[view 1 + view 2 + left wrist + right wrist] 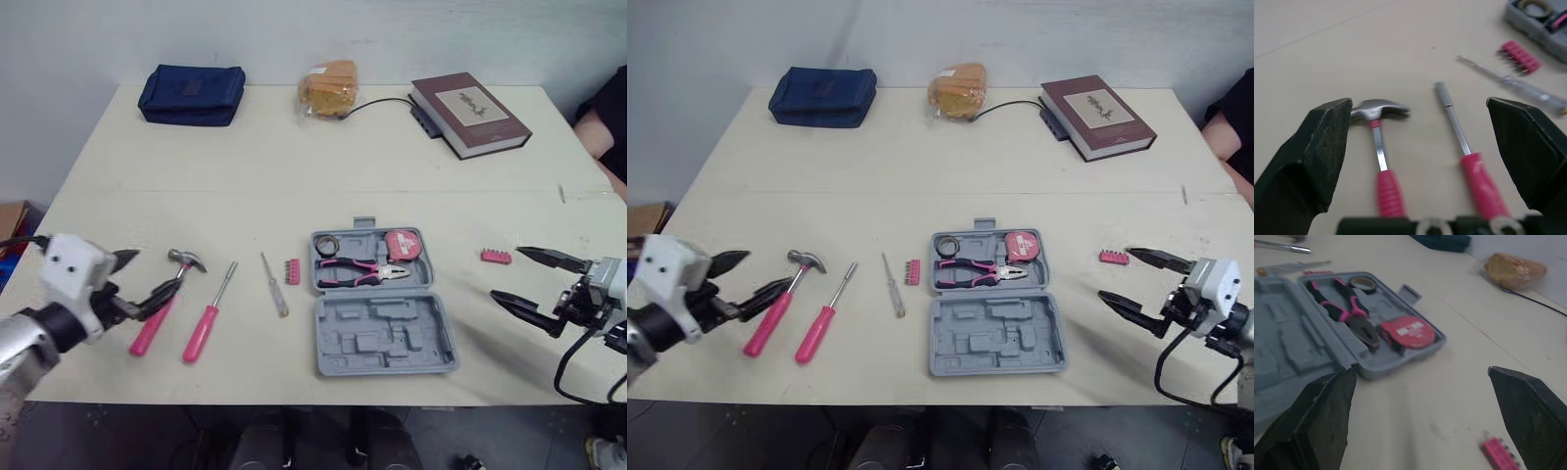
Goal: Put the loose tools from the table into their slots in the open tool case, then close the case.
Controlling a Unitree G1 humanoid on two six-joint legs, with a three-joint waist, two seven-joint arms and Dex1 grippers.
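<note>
The grey tool case (pixel 387 338) lies open at the table's front middle. Its upper half holds pink-handled pliers (pixel 361 271), a red tape measure (pixel 402 245) and a black tape roll (pixel 326 243). Left of it lie a pink bit strip (pixel 292 271), a thin screwdriver (pixel 274 284), a pink-handled screwdriver (pixel 209 318) and a pink-handled hammer (pixel 162 304). My left gripper (pixel 147 279) is open just left of the hammer, low over the table. A second pink bit holder (pixel 496 257) lies right of the case. My right gripper (pixel 506 273) is open beside it, holding nothing.
Along the far edge sit a blue pouch (pixel 192 94), a bagged bread roll (pixel 328 88), a black cable (pixel 377 103) and a brown book (pixel 470 113). A person's arm (pixel 598 127) shows at the right edge. Bare table lies between the tools and the far objects.
</note>
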